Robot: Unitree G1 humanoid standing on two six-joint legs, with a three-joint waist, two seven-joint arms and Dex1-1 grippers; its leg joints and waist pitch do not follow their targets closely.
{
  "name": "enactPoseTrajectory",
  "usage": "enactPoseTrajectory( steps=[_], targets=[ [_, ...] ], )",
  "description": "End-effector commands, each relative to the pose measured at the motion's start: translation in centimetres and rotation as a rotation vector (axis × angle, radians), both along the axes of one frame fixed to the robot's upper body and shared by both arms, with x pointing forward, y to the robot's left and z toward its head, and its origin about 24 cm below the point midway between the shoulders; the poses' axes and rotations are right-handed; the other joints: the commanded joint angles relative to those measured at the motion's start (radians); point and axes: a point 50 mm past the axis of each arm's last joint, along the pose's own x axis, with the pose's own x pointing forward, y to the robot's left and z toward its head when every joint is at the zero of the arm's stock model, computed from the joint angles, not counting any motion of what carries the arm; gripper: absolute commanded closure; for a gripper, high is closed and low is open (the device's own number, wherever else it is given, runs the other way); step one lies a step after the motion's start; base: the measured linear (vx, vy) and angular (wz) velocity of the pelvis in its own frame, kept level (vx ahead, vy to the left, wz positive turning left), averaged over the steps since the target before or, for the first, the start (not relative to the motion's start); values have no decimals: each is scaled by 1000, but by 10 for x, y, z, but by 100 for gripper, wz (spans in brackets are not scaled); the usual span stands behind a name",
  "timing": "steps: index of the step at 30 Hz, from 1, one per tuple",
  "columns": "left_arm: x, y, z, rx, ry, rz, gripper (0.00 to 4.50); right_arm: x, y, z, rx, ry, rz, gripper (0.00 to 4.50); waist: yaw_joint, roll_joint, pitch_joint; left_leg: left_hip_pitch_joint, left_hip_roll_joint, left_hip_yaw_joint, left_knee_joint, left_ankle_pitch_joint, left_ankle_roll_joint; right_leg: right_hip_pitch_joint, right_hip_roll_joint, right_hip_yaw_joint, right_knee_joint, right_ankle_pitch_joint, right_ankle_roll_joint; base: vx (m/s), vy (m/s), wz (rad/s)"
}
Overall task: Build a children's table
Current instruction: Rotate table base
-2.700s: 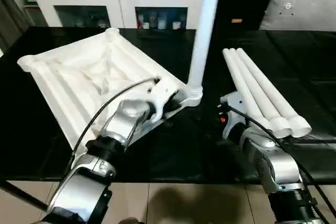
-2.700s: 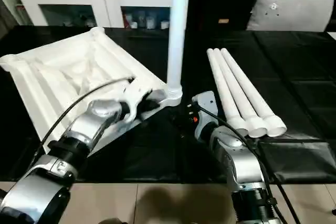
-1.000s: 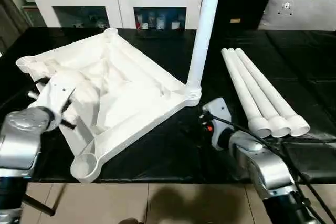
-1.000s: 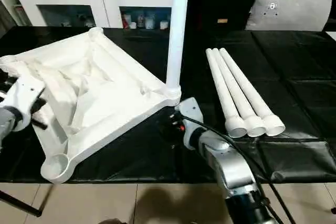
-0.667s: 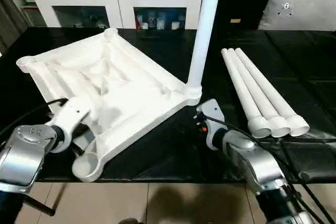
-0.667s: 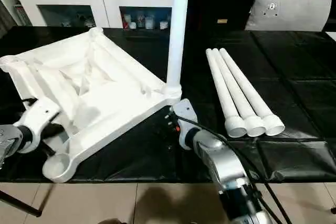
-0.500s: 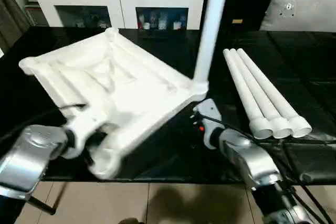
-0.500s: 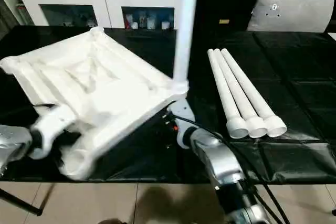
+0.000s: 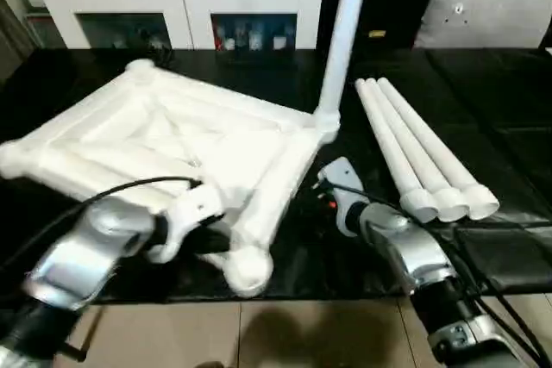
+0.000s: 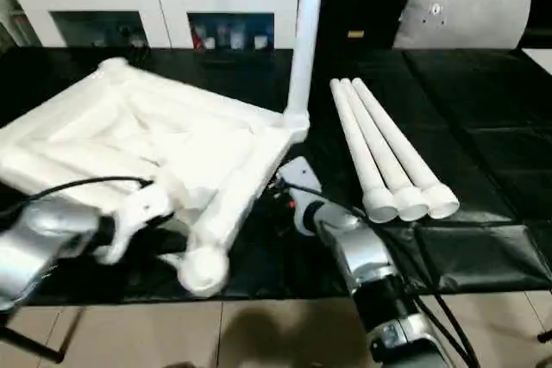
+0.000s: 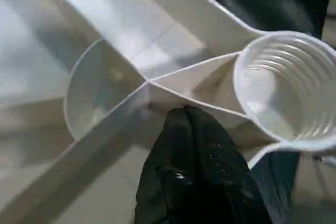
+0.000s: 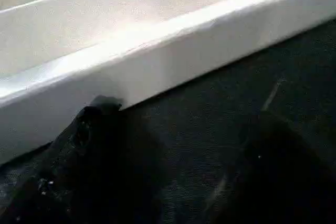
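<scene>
The white tabletop [image 9: 164, 144] lies upside down on the black table, ribs up. One white leg [image 9: 343, 32] stands upright in its far right corner socket. Three more legs [image 9: 423, 157] lie side by side to the right. My left gripper [image 11: 184, 124] is shut, its tip pressed against a rib beside the empty near corner socket [image 11: 286, 85]; from the head it sits at the near edge [image 9: 203, 213]. My right gripper [image 12: 186, 114] is open, low on the table against the tabletop's right rim [image 12: 157, 51], below the standing leg [image 9: 332, 187].
A white glass-door cabinet [image 9: 185, 6] stands behind the table. A grey cushion [image 9: 483, 19] lies at the back right. The table's front edge [image 9: 345, 295] runs just under the near socket, with tiled floor below it.
The tabletop has swung round on the table: its near corner socket went right and its far left corner came toward me. My left gripper travelled right with it. The right gripper barely moved.
</scene>
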Motion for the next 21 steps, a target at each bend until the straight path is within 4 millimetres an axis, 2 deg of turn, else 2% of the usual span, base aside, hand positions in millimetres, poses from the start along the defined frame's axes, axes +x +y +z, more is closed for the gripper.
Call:
enactPoseTrajectory(
  steps=[1, 2, 5, 8, 10, 14, 19, 21],
  targets=[
    [4, -21, 1, -49, -43, -49, 447, 2, 15, 7, 28, -29, 50, 0, 1, 7, -59, 7, 46, -14, -75, -168, -2, 51, -72, 61, -64, -96, -220, 0, 0, 0],
    [15, -27, 1, -47, -101, -6, 447, 4, 12, 9, 21, -46, 32, 0, -1, 5, -58, 3, 46, -15, -75, -164, 2, 54, -71, 61, -65, -93, -218, 0, 0, 0],
    [25, -29, 1, -38, -160, 40, 447, 6, 8, 10, 17, -55, 16, 0, 1, 3, -61, 3, 46, -15, -72, -146, 11, 57, -74, 61, -63, -79, -216, 0, 0, 0],
    [46, -34, 7, -70, -275, 158, 447, 9, 0, 17, -15, -93, -33, 0, 1, 0, -63, 2, 45, -13, -68, -125, 25, 57, -72, 61, -64, -62, -216, 0, 0, 0],
    [47, -36, 8, -78, -291, 169, 447, 11, -4, 20, -21, -107, -63, 0, 5, 0, -65, 3, 47, -15, -68, -114, 27, 57, -73, 60, -60, -51, -217, 0, 0, 0],
    [50, -42, 8, -105, -324, 189, 447, 16, -15, 29, -31, -142, -138, 0, 7, 6, -67, 2, 48, -15, -65, -96, 37, 56, -72, 59, -57, -6, -229, 0, 0, 0],
    [50, -43, 12, -185, -408, 240, 447, 21, -36, 45, -39, -184, -298, 0, 9, 3, -63, 3, 49, -14, -68, -121, 30, 56, -72, 60, -63, -45, -216, 0, 0, 0],
    [49, -42, 14, -206, -422, 246, 447, 21, -41, 48, -48, -183, -327, 0, 12, 2, -65, 5, 50, -15, -68, -118, 26, 56, -72, 59, -59, -45, -212, 0, 0, 0]
  ],
)
